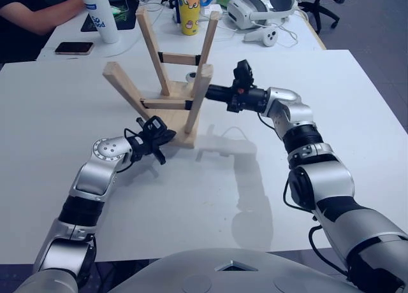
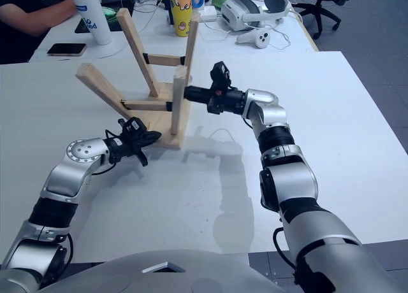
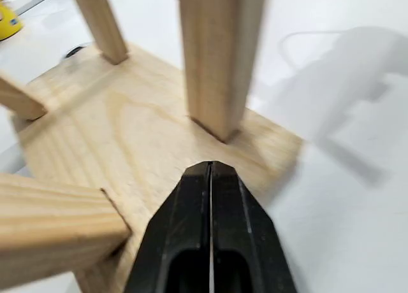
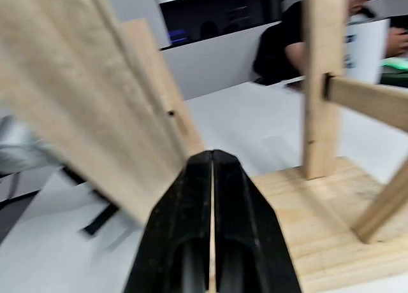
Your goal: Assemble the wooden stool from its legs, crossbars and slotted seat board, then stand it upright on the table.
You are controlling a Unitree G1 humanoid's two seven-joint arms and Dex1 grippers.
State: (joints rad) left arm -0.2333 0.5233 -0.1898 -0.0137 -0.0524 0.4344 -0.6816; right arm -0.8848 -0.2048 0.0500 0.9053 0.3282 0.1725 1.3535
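Clenched empty, left tool [image 1: 167, 135] at the seat board [image 3: 127, 134] and right tool [image 1: 210, 92] beside a leg [image 1: 199, 105] should tip the tilted pale wooden stool [image 1: 167, 92] slowly upright on the white surface [image 1: 210, 204].

Counter [image 1: 357, 114]: white, broad.
Stool [image 1: 162, 104]: on the counter's far middle, upside down, legs leaning up and away, seat board against the top (whether it lies flat is unclear).
Rear counter [image 1: 229, 38]: tumbler [image 1: 101, 13], phone [image 1: 74, 48], yellow cup [image 1: 189, 9], headset [image 1: 258, 6], controller [image 1: 266, 35].
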